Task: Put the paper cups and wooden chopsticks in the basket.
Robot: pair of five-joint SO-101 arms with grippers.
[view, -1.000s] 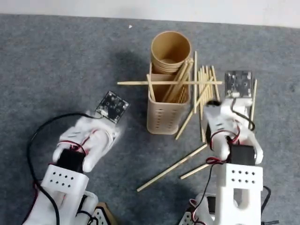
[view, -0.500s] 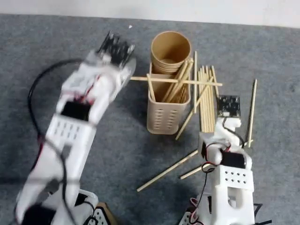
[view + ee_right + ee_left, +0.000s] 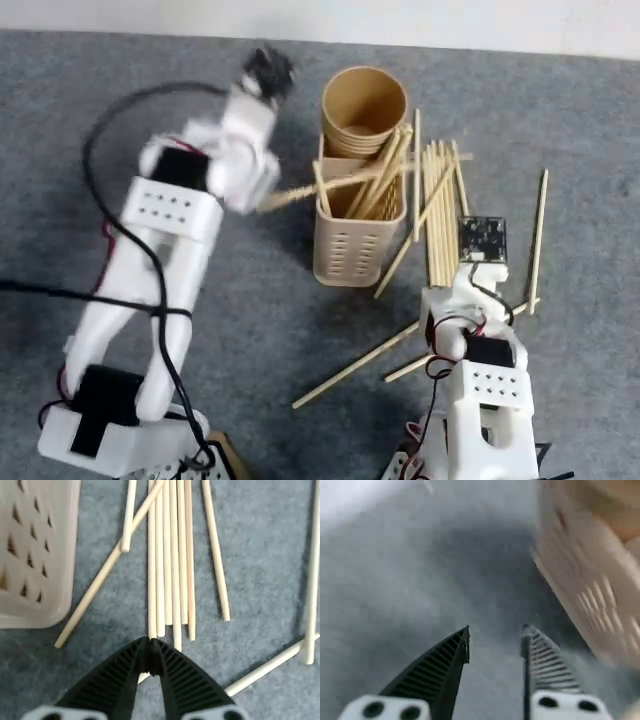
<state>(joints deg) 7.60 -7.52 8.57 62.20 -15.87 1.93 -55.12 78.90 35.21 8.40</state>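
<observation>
Lying just ahead of the right gripper (image 3: 151, 656), jaws closed on nothing, the loose chopsticks (image 3: 169, 565) looked light, stiff, slippery (best pinched mid-length); left gripper (image 3: 494, 639) stood parted, empty, beside the basket (image 3: 590, 595).

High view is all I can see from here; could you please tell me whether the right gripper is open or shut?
Observer: The right gripper is shut, its fingers pressed together.
Operator: Thank you. What are its tips pointing at?
Observer: They sit at the near ends of the chopsticks that lie side by side.
Operator: And is the left gripper open?
Observer: Yes, the left gripper is open, with only carpet showing between its fingers.
</observation>
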